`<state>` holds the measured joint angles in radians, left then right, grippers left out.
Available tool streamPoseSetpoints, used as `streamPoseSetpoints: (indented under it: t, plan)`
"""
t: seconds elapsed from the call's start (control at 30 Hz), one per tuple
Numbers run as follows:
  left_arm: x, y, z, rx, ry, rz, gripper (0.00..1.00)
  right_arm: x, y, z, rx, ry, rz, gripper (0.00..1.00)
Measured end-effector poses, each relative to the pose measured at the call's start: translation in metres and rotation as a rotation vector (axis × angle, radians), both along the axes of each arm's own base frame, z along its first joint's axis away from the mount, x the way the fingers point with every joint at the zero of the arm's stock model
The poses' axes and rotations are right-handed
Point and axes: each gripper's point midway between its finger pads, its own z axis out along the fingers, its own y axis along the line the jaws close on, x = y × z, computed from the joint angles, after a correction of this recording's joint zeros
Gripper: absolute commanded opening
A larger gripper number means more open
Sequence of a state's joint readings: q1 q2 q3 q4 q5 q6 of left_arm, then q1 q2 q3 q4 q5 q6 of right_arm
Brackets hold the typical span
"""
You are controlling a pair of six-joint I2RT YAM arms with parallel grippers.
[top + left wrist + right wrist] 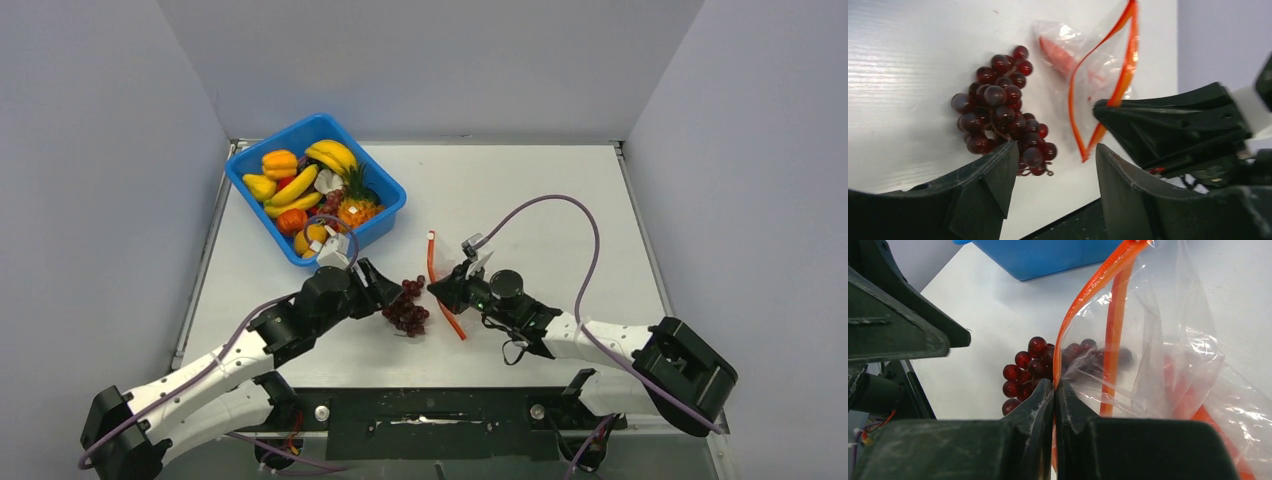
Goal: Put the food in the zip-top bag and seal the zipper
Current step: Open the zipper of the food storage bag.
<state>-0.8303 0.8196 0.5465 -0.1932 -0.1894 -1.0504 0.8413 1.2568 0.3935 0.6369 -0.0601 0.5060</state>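
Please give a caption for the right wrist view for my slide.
Right gripper, jaws shut on the red-orange zipper strip of the clear plastic bag, dark red grape bunch behind.

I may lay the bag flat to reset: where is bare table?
Widest bare table: right of the blue bin, beyond the zip-top bag, up to the right wall. Narrow strip between the bin and left arm. Crowded mid-table: grapes, bag, left gripper and right gripper meet.
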Motion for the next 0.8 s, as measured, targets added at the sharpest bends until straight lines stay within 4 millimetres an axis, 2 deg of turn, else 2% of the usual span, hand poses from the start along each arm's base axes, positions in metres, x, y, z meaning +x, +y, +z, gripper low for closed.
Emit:
streamPoseSetpoints:
  t: [0.1, 0.2, 0.3, 0.33, 0.43, 0.53, 0.67, 0.7, 0.73, 0.8]
  plan:
    - [-0.001, -0.001, -0.021, 0.085, 0.019, -0.037, 0.52, -0.001, -0.007, 0.001, -0.005, 0.019, -0.007, 0.0]
    - [-0.004, -0.007, -0.024, 0.106, -0.005, -0.101, 0.52, -0.008, -0.012, 0.013, -0.002, 0.034, 0.005, 0.0]
    - [-0.005, -0.02, -0.01, 0.063, -0.059, -0.169, 0.56, -0.014, -0.016, 0.045, 0.043, 0.004, 0.018, 0.0]
    - [-0.005, -0.025, -0.002, 0.037, -0.085, -0.193, 0.58, -0.017, -0.019, 0.061, 0.07, -0.021, 0.022, 0.0]
    - [-0.004, -0.04, 0.024, -0.046, -0.17, -0.244, 0.61, -0.022, -0.025, 0.084, 0.105, -0.058, 0.023, 0.0]
    - [0.001, -0.051, 0.039, -0.085, -0.233, -0.271, 0.63, -0.026, -0.029, 0.092, 0.109, -0.068, 0.021, 0.0]
    - [0.013, -0.066, 0.034, -0.044, -0.229, -0.293, 0.64, -0.029, -0.032, 0.086, 0.084, -0.044, 0.019, 0.0]
    - [0.017, -0.07, 0.032, -0.029, -0.225, -0.299, 0.61, -0.029, -0.033, 0.085, 0.079, -0.039, 0.019, 0.0]
    - [0.021, -0.075, 0.03, -0.016, -0.219, -0.303, 0.52, -0.029, -0.033, 0.085, 0.077, -0.038, 0.018, 0.0]
    - [0.028, -0.083, 0.026, 0.007, -0.205, -0.309, 0.27, -0.028, -0.033, 0.086, 0.075, -0.036, 0.014, 0.0]
